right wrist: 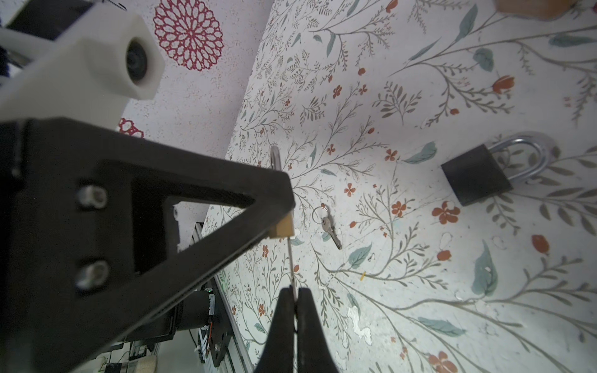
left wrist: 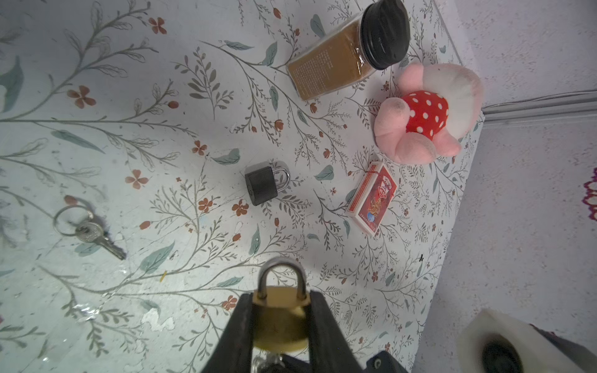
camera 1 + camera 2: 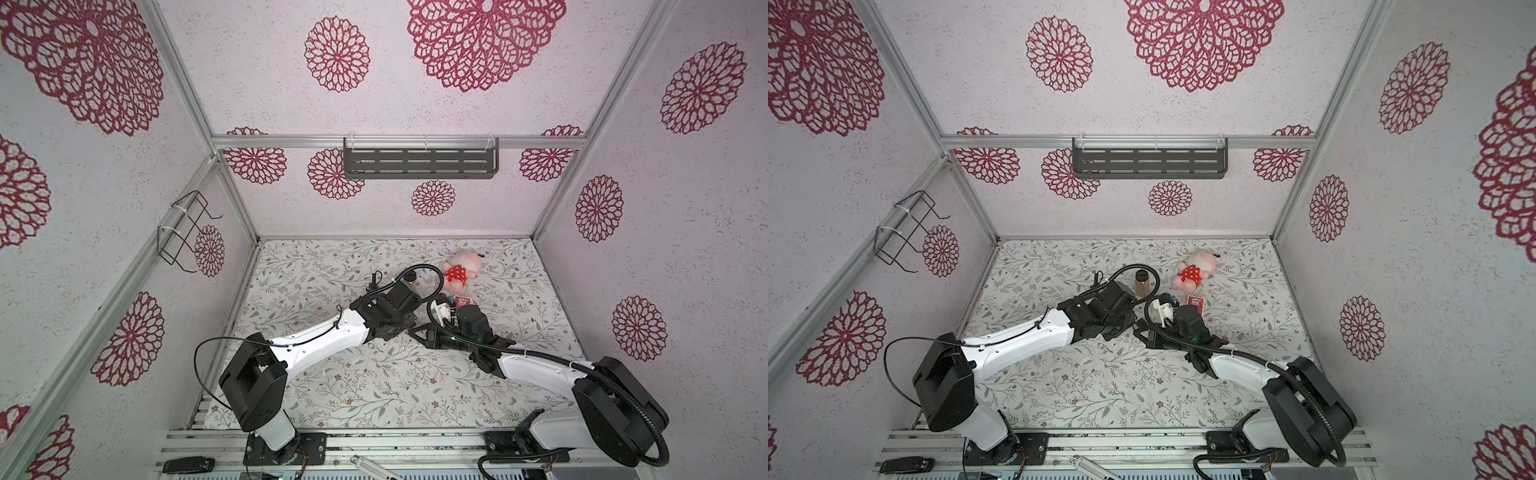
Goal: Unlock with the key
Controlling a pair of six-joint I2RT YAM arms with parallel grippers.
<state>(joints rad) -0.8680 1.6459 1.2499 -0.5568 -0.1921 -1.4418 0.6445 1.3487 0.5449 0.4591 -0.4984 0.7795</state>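
Floral-printed white bench (image 3: 374,386), enclosed by pale walls with red rosettes, carries the work.

**Status.** Lock and key are both grasped, and the key appears seated in the keyway. The shackle is not yet released. By this judgement the turn of the key and the opening of the shackle remain.

**Right fingers** (image 1: 282,323). These are closed to a hairline gap and pinch the thin silver steel key (image 1: 291,264), which is seen edge-on. The blade runs straight from the tips to the underside of the small brass padlock (image 1: 283,227) and meets the body there. How deep it has entered cannot be read.

**Left fingers** (image 2: 237,332). These are set narrow and clamp the brass padlock by its two sides, apparently off the bench. Its silver steel shackle (image 2: 281,263) points away from the wrist with both legs sunk in the body, so it is judged locked.

**Surroundings.** These items lie on the bench, none of them touched by the fingers:
- A square black padlock with a silver shackle (image 2: 263,187) lies near the grip.
- A spare silver key on a split ring (image 2: 90,232) lies well apart from the grip.
- A red playing-card box (image 2: 371,197) lies beyond the black padlock.
- A pink plush toy in a red white-dotted dress (image 2: 426,113) lies just beside the box.
- A clear spice jar with brown contents and a black cap (image 2: 332,67) lies near the toy.
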